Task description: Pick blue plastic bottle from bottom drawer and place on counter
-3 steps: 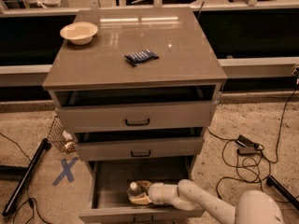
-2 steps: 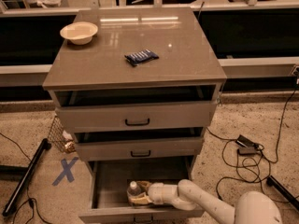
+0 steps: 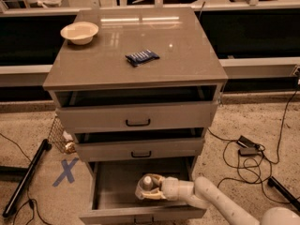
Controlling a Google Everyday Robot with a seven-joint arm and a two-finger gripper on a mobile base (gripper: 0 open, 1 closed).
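Note:
The bottom drawer (image 3: 112, 182) is pulled open below two shallower grey drawers. Inside it the blue plastic bottle (image 3: 147, 184) is held with its white cap up, near the drawer's middle right. My gripper (image 3: 146, 191) reaches in from the right on a white arm and its fingers sit around the bottle's body, shut on it. The bottle is still inside the drawer. The counter (image 3: 178, 55) is the glossy grey-brown top of the cabinet, well above the gripper.
A cream bowl (image 3: 79, 32) sits at the counter's back left and a small dark blue packet (image 3: 142, 56) near its middle. The two upper drawers (image 3: 138, 118) stick out slightly. Cables (image 3: 248, 149) lie on the floor right; a black pole (image 3: 26, 177) and blue tape X left.
The gripper and bottle have moved up and slightly sideways inside the bottom drawer. Nothing else has moved.

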